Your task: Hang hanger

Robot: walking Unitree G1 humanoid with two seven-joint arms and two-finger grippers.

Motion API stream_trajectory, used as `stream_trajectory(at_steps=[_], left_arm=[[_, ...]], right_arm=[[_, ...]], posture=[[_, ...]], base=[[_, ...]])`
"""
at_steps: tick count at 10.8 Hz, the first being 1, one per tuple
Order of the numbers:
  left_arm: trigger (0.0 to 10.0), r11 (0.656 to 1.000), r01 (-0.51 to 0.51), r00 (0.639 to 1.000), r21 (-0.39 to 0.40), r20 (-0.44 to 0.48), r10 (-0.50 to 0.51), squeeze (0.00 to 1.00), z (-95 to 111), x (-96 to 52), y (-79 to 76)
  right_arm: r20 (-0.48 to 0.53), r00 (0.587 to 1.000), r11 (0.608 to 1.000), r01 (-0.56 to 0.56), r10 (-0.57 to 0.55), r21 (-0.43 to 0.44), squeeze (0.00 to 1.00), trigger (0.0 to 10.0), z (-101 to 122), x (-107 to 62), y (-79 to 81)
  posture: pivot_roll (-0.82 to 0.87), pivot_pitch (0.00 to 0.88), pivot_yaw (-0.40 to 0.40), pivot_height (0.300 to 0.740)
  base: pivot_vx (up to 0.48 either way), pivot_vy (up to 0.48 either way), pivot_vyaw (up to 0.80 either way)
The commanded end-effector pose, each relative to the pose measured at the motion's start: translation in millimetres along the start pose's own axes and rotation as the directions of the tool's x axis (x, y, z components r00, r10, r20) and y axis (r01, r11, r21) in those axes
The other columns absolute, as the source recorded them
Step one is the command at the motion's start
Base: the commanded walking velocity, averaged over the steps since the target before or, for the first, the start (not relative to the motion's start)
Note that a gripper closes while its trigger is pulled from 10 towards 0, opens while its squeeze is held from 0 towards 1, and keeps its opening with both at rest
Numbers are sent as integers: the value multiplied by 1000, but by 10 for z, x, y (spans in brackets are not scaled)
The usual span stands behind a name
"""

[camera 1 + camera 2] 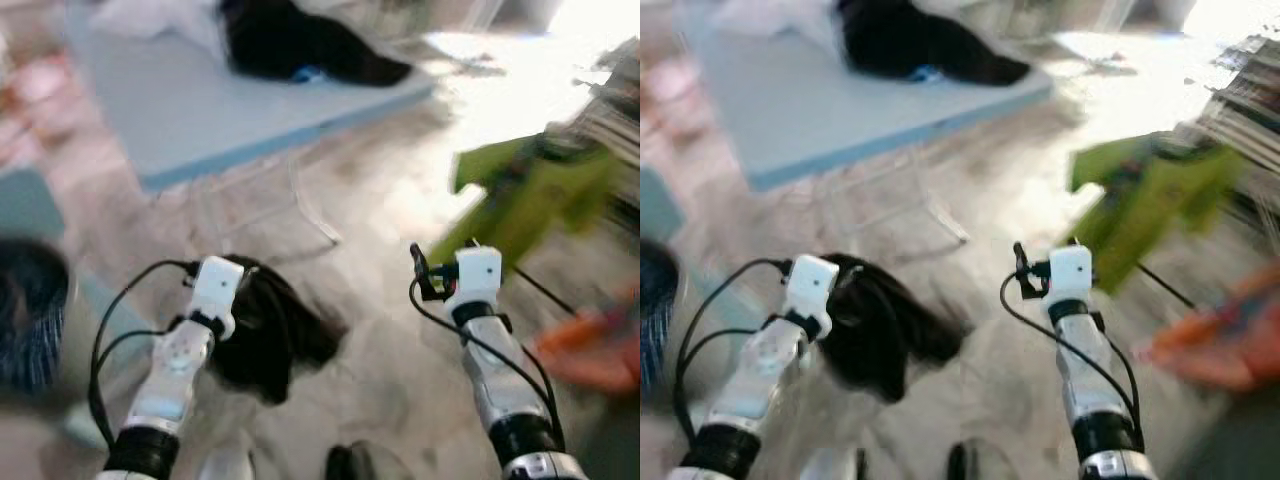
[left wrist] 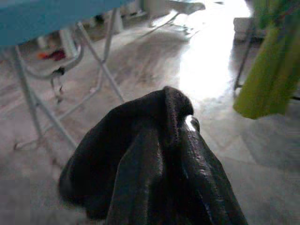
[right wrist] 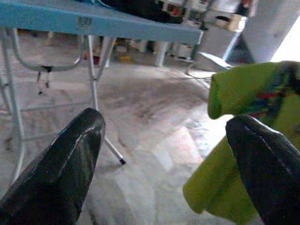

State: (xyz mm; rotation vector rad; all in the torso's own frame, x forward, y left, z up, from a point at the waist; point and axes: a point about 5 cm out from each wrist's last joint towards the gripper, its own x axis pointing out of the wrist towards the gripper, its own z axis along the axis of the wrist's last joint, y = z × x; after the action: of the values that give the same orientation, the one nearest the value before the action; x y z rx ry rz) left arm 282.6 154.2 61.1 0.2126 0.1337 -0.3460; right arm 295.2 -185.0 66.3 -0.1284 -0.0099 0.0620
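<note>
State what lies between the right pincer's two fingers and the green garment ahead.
Only bare pale floor, seen in the right wrist view: the open right pincer holds nothing, and the green garment hangs beyond.

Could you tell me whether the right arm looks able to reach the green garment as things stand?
Probably yes: the right end effector is open and faces the green garment, with only bare floor between them.

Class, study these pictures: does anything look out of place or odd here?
Yes. The left claw carries a bunched black garment, with no hanger visible on it. More black clothing lies heaped on the blue table. The right claw is open and empty, facing a green garment.
</note>
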Motion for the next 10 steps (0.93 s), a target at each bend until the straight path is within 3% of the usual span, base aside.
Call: stream_trajectory(at_steps=[1, 5, 9, 10], left_arm=[[10000, 999, -16, 999, 33, 32, 15, 0, 54, -19, 80], [10000, 995, 22, 999, 94, 40, -26, 0, 50, -41, 34], [10000, 991, 45, 997, 123, 49, -51, 0, 53, -38, -1], [10000, 992, 43, 997, 119, 60, -50, 0, 64, -29, -16]], right_arm=[[11, 1000, 1000, -9, 9, 3, 0, 10000, 21, 12, 47], [7, 1000, 1000, -3, 3, 1, 0, 10000, 7, -10, 42], [7, 1000, 1000, -1, 1, -5, 0, 10000, 11, 0, 40], [8, 1000, 1000, -1, 1, -7, 0, 10000, 19, 17, 39]], posture=[[44, 107, -73, 740], [43, 118, -70, 740], [43, 120, -75, 740], [43, 119, -75, 740]], base=[[0, 420, -800], [0, 420, -800], [272, 396, -800], [0, 0, -800]])
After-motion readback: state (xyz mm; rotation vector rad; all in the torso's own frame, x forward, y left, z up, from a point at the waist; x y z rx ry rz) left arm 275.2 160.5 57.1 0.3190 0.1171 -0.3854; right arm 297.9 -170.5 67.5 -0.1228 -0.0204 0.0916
